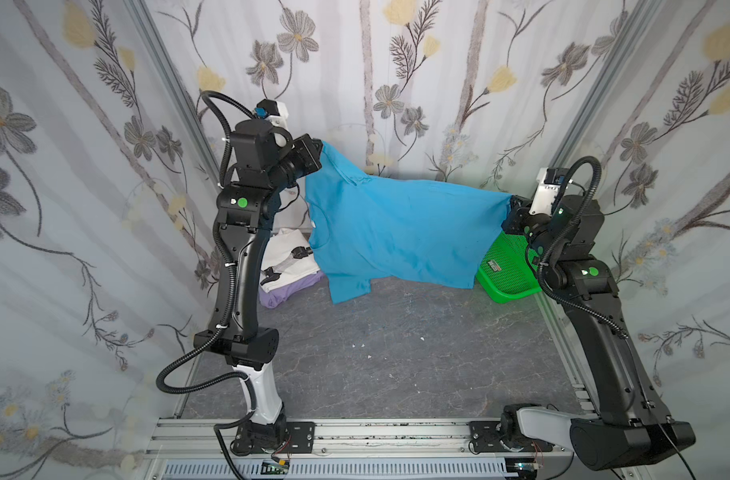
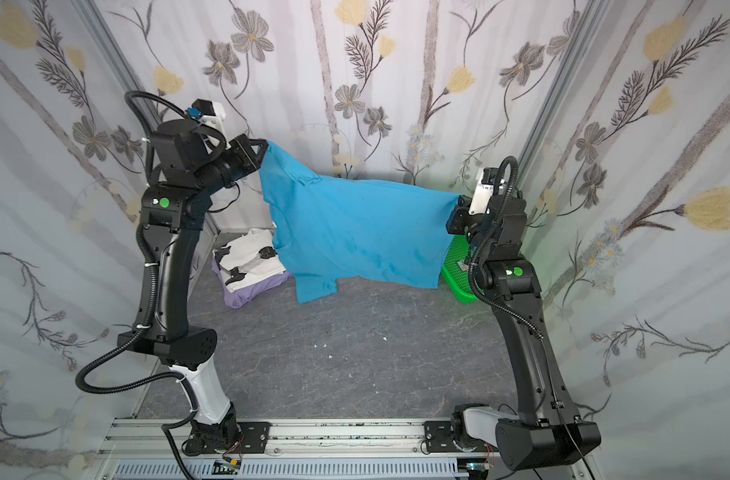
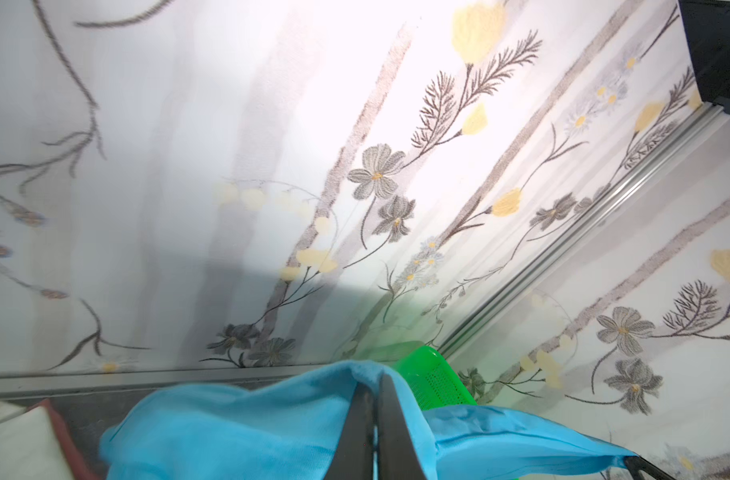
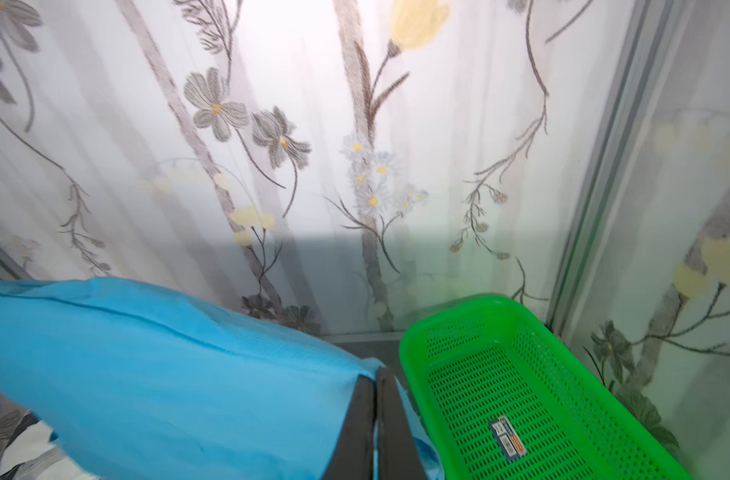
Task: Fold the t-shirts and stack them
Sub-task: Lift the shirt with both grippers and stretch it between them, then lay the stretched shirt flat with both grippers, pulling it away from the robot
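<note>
Shirt (image 1: pixel 400 232) hangs lengthwise L-R (neck left).

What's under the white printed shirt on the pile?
A lavender shirt lies under the white printed shirt. The blue shirt hanging in front hides the pile's right edge; more layers cannot be made out.

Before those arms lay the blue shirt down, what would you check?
1. Left gripper shut on the blue t-shirt: ok.
2. Right gripper shut on its opposite end: ok.
3. Shirt held level: not ok, the left end hangs higher.
4. Grey table in front free for laying it: ok, only tiny white specks.
5. Folded stack, white printed t-shirt on lavender t-shirt, out of the way: ok, beside the left arm.
6. Hanging sleeve clear of the table: cannot tell.
</note>
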{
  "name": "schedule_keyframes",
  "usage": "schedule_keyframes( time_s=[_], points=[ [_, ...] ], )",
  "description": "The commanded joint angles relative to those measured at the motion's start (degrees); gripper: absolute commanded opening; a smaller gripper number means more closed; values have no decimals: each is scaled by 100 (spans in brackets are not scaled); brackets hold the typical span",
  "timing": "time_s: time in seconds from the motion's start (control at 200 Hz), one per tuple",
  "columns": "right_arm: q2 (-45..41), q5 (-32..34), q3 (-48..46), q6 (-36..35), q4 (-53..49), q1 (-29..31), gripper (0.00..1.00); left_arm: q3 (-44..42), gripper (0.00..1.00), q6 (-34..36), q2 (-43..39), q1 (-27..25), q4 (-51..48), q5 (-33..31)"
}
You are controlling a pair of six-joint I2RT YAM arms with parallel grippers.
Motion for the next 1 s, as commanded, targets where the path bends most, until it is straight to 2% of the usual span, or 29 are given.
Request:
schedule_keyframes(
  time_s=[0.0, 0.11, 0.27, 0.455, 0.555, 0.64, 0.794, 0.919, 0.994],
  points=[
    [-54, -327, 212, -116, 108, -67, 0, -801, 0, 133, -739, 101, -184, 83],
    [-296, -448, 255, -94, 94, -78, 0, -2227, 0, -37, -1934, 376, 709, 107],
    [-967, -792, 17, -26, 19, -76, 0, -2799, 0, 81, -2894, 648, 811, 473],
    [-2019, -2590, -587, -128, 206, -58, 0, -3359, 0, 334, -4056, 681, 972, 205],
    [-2409, -3513, -761, -1, 209, -23, 0, -3196, 0, 425, -4344, 678, 832, 187],
    [-2749, -3994, -1012, 270, 470, -14, 0, -2993, 0, 440, -4440, 680, 705, 256],
    [-3077, -3627, -1275, 856, 786, -15, 0, -2719, 0, 469, -4352, 680, 541, 311],
    [-2727, -2912, -1197, 1008, 349, -24, 0, -2646, 0, 504, -3995, 676, 407, 407],
    [-2325, -2450, -1232, 1030, -96, -49, 0, -2978, 0, 448, -3845, 678, 530, 486]
  ],
)
